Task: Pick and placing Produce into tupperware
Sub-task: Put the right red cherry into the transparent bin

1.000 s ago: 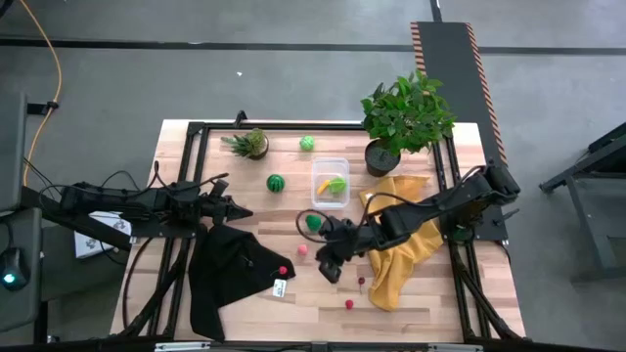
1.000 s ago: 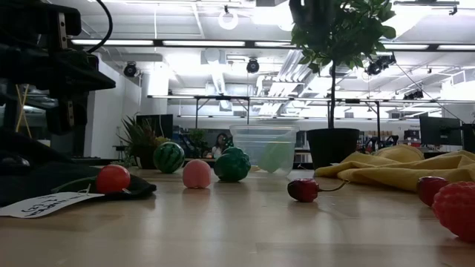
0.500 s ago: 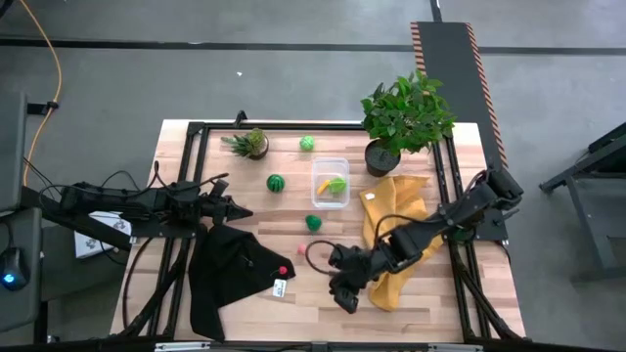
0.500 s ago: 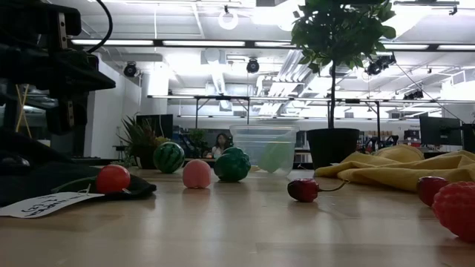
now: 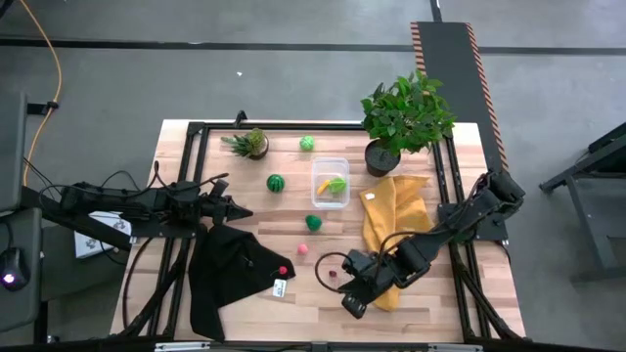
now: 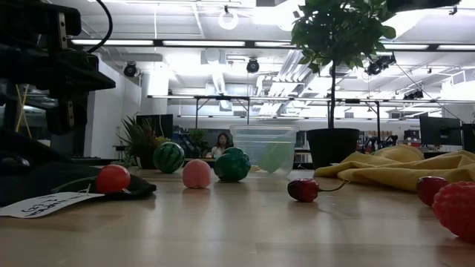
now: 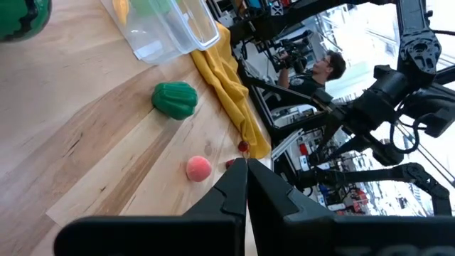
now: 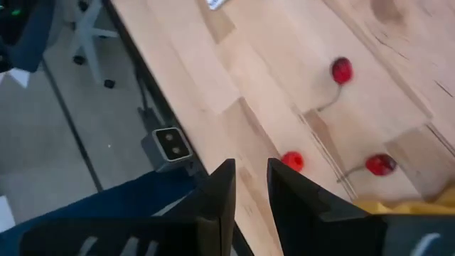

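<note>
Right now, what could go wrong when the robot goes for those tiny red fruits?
1. The tiny red pieces lie close to the front edge of the table, just ahead of the right gripper. A nudge from its fingers might roll one off.
2. The right arm hangs above the yellow cloth, so a low sweep could drag the cloth over them.
The left gripper waits at the table's left side.

No readable text; handwriting on the white tag (image 6: pixel 46 204) illegible.
</note>
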{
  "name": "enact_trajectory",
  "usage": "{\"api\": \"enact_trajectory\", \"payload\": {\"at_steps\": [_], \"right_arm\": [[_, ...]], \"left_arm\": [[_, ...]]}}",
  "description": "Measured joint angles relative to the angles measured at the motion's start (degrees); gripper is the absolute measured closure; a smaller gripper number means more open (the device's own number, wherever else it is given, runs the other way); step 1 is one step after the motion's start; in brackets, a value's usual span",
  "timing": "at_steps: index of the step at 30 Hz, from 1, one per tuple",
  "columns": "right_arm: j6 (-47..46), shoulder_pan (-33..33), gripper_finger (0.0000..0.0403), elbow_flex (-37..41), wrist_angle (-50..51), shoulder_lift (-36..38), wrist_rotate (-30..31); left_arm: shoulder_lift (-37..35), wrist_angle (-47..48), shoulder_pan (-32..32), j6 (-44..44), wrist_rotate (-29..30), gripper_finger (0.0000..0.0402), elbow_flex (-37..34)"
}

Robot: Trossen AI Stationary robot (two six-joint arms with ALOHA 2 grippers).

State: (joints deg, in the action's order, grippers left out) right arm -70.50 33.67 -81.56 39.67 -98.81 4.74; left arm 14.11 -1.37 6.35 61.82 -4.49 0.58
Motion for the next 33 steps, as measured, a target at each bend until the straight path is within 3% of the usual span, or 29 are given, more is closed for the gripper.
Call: {"api": "enact_trajectory", "payload": {"at_steps": [10,24,33], "right_arm": [[-4.2,0.5,0.0329,-0.1,1.8,-4.2,-0.3],[-6.6,-0.4,0.0329,-0.2,11.9,-5.7,0.9],[-6.6,-0.4,0.0256,-0.1,11.5,-9.0,-1.3]], "left_arm": [[0.0,0.0,0.0,0.0,0.0,0.0401,0.0],[0.0,0.0,0.0,0.0,0.0,0.0401,0.0],[0.0,0.0,0.0,0.0,0.0,0.0401,0.0]]}}
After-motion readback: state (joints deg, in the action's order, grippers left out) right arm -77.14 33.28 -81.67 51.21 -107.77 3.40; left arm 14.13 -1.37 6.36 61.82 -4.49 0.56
